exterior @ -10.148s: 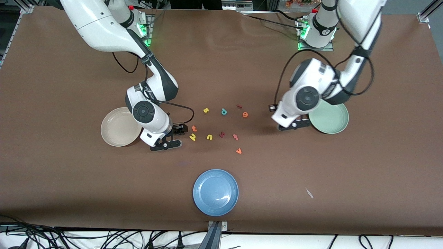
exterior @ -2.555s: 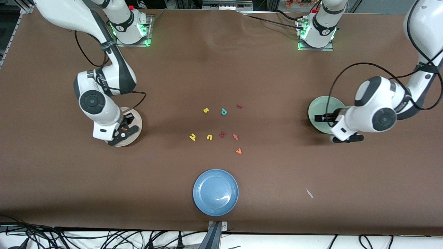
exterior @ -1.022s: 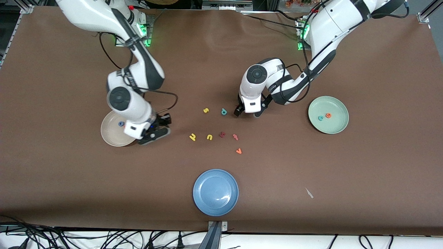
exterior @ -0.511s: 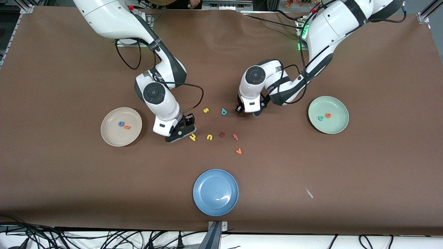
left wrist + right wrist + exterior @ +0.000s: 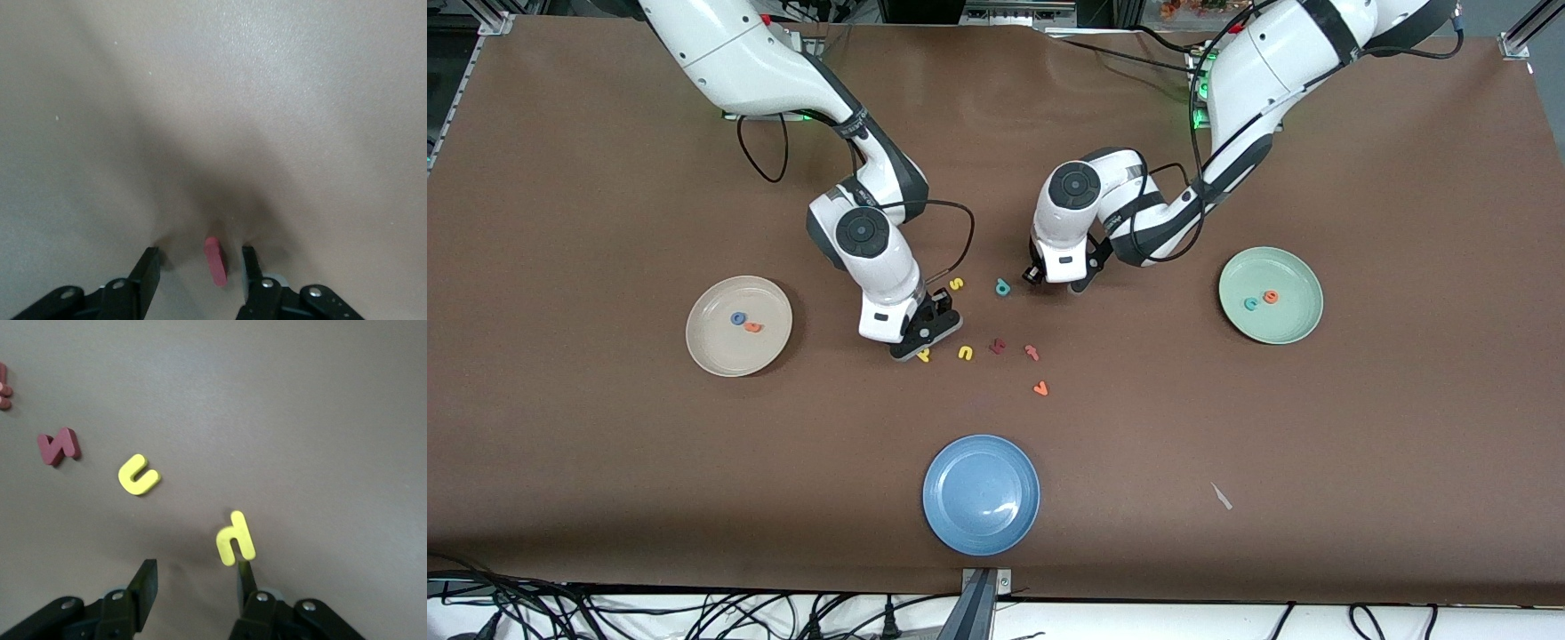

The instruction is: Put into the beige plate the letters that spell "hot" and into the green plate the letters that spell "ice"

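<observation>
Right gripper (image 5: 193,583) open beside yellow "h" (image 5: 235,538); left gripper (image 5: 199,267) open astride red "i" (image 5: 215,261).

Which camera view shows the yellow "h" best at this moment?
The right wrist view: the yellow "h" lies in full, its shape clear, just ahead of the right gripper, near one fingertip. The front view shows it only as a small speck partly under that gripper. The left wrist view shows only a red strip, not the "h".

White arms, dark joints, seemingly black fingers (image 5: 148,583).
</observation>
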`<action>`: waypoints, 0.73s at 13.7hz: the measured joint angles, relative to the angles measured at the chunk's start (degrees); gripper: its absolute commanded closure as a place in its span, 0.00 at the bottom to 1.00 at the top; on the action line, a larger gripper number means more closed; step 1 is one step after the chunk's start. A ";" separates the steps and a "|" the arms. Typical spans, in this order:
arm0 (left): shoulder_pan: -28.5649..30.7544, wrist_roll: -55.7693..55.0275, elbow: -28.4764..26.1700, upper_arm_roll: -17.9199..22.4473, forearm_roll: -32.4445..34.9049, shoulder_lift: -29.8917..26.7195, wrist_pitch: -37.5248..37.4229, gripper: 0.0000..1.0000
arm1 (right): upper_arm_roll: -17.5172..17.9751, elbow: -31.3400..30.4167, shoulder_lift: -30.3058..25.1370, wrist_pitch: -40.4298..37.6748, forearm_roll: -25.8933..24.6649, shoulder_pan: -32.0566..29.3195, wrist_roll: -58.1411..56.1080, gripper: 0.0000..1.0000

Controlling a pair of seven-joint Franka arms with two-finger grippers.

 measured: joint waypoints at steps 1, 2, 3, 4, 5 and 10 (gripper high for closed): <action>0.00 -0.04 0.02 0.01 0.00 0.00 0.10 0.81 | -0.02 0.00 0.34 0.85 -1.35 0.01 0.00 0.44; -0.01 -0.04 0.14 0.00 0.00 -0.01 0.30 0.91 | -0.08 0.00 0.60 1.49 -2.81 -0.01 0.00 0.44; -0.01 -0.04 0.24 0.00 0.00 -0.01 0.39 0.99 | -0.15 0.00 0.73 1.81 -3.90 -0.04 -0.04 0.44; -0.01 -0.04 0.26 0.01 0.11 0.00 0.43 1.00 | -0.21 0.01 0.76 1.93 -4.59 -0.04 -0.38 0.44; -0.02 -0.02 0.26 0.00 0.36 0.00 0.44 1.00 | -0.31 0.03 0.76 1.98 -4.92 -0.04 -1.11 0.44; 1.30 4.97 1.16 0.12 3.59 -0.09 0.05 1.00 | -1.04 0.04 1.94 6.28 -5.93 -0.06 -4.11 0.44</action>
